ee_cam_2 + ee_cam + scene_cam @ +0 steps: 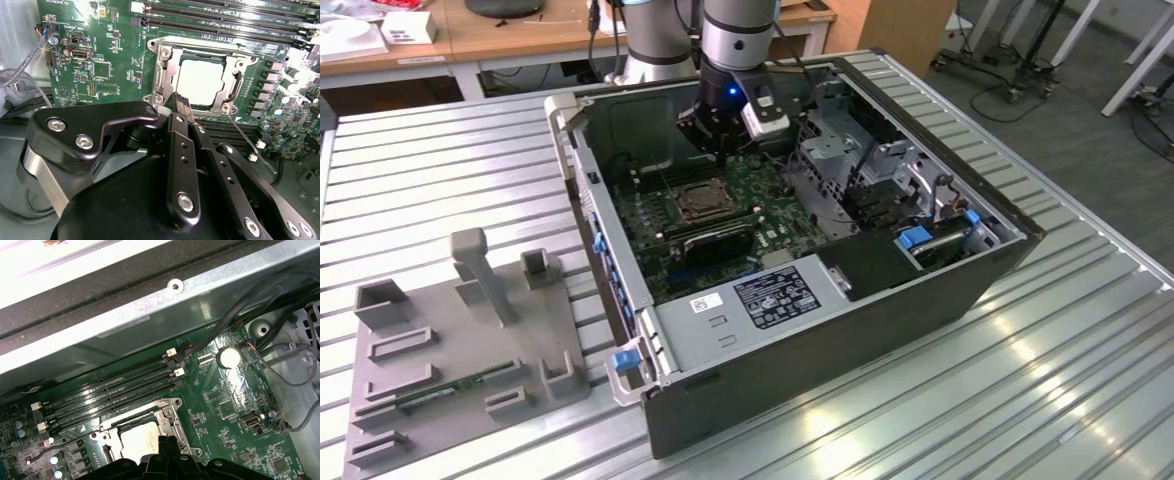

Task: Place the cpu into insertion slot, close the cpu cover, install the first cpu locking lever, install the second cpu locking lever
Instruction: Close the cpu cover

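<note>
The cpu (200, 82), pale and square, lies in the insertion slot (161, 75) on the green motherboard. The silvery cpu cover (210, 50) lies flat over it, framing the chip through its cut-out. A thin wire locking lever (246, 144) sticks out from the socket's corner, unlatched; in the first wrist view the lever (60, 446) runs off beside the cpu (137, 440). My gripper (181, 103) is shut with nothing in it, its tip just above the socket's edge. In the exterior view the gripper (711, 150) hangs inside the open case, just behind the insertion slot (698, 203).
Long black memory slots (115, 390) run beside the socket. A black heatsink block (718, 240) and a grey power supply (761, 295) sit nearer the case front, a drive cage (854, 170) on the exterior view's right. Cables (290, 370) run by the case wall. A grey parts fixture (454, 340) stands outside.
</note>
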Robot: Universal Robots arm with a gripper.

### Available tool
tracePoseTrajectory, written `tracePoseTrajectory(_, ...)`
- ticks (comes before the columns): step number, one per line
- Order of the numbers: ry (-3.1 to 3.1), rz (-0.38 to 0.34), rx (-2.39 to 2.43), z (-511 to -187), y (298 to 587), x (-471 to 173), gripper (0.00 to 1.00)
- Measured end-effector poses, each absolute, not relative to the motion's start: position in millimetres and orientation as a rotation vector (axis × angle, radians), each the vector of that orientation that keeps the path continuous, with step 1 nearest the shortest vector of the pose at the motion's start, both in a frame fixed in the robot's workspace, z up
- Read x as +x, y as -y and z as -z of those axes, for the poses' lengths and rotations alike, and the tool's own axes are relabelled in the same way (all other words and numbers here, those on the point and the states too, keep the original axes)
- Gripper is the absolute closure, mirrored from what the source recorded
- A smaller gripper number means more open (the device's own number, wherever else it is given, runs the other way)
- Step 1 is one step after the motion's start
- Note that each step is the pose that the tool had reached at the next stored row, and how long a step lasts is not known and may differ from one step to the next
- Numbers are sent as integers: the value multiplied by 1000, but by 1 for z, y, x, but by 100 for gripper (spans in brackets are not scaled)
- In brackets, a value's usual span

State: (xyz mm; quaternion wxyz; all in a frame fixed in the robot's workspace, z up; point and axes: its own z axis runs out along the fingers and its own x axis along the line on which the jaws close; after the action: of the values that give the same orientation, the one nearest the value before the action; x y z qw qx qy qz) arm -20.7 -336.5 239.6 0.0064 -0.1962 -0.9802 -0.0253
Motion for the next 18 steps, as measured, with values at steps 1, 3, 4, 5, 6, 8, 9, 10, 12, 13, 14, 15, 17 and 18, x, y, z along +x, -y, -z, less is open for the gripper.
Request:
tracePoseTrajectory(1, 3067, 79, -614, -240, 337, -21, 89)
tracePoseTrajectory(3, 3067, 79, -614, -240, 337, -21, 89)
tracePoseTrajectory(4, 3067, 79, -614, -240, 337, -21, 89)
tracePoseTrajectory(5, 3067, 79, -614, -240, 337, -21, 89)
tracePoseTrajectory(6, 3067, 79, -614, -240, 337, -21, 89)
tracePoseTrajectory(8, 3067, 79, -614, -240, 337, -21, 89)
tracePoseTrajectory(9, 3067, 79, -613, -240, 337, -21, 89)
tracePoseTrajectory(10, 3067, 79, -612, -240, 337, -21, 89)
tracePoseTrajectory(12, 3068, 79, -606, -240, 337, -21, 89)
tracePoseTrajectory(13, 3069, 79, -600, -240, 337, -21, 89)
tracePoseTrajectory(14, 3071, 79, -593, -240, 337, -21, 89)
tracePoseTrajectory(15, 3072, 79, -585, -240, 337, -21, 89)
tracePoseTrajectory(17, 3076, 79, -561, -240, 337, -21, 89)
tracePoseTrajectory(18, 3078, 79, -549, -240, 337, -21, 89)
